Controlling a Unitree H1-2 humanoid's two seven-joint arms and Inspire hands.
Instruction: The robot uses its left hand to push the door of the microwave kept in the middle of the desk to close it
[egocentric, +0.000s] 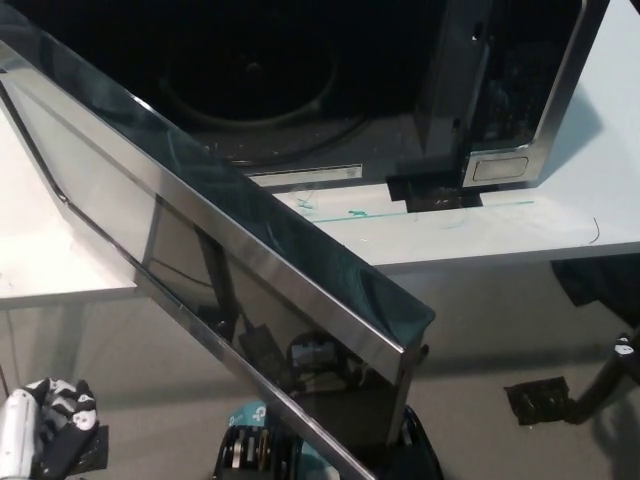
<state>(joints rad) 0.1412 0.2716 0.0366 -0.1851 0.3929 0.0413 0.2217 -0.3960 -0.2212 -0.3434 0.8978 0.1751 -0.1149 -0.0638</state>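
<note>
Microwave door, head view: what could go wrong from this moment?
The left robot hand sits low at the picture's corner, clear of the open microwave door, so a push may start off-target or glance off its glossy face. The door overhangs the desk edge, so a hard shove could slam it or shift the microwave.
</note>
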